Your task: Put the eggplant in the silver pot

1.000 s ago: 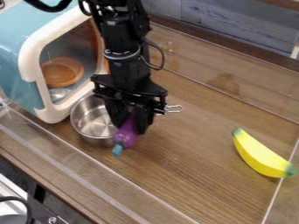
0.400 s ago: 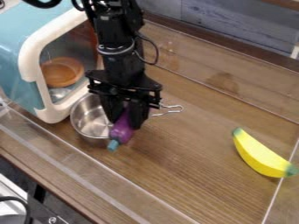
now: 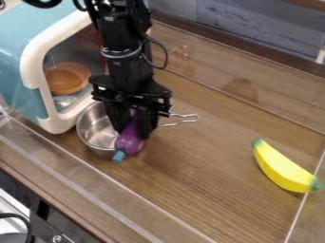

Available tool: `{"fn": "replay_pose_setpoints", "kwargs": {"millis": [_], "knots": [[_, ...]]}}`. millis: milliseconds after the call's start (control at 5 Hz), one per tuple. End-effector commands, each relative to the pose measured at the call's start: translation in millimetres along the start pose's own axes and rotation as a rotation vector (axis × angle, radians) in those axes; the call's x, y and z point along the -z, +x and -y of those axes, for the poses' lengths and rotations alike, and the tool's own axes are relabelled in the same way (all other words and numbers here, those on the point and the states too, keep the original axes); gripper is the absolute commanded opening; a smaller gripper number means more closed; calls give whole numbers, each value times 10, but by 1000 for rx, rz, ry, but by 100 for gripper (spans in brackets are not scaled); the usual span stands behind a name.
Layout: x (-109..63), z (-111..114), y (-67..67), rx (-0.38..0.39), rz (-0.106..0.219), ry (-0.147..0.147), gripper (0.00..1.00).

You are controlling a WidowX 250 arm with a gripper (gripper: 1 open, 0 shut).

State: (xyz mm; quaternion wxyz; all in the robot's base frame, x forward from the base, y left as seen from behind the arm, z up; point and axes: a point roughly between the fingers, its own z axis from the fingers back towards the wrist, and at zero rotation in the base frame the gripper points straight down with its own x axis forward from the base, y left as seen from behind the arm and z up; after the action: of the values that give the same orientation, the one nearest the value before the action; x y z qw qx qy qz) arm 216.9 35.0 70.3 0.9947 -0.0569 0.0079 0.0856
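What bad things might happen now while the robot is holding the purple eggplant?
1. The pincer holds the eggplant over the near rim of the silver pot, not its middle, so if dropped now it might bounce out onto the table.
2. The eggplant hangs below the fingers, so it may bump the rim and push the pot.
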Motion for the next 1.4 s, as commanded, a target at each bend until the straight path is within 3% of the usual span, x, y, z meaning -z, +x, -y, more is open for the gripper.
{"fn": "replay_pose_setpoints", "kwargs": {"millis": [0,1200], "knots": [[-165,-39,79,2,70,7,0],[-180,-122,141,-16,74,14,0]]}}
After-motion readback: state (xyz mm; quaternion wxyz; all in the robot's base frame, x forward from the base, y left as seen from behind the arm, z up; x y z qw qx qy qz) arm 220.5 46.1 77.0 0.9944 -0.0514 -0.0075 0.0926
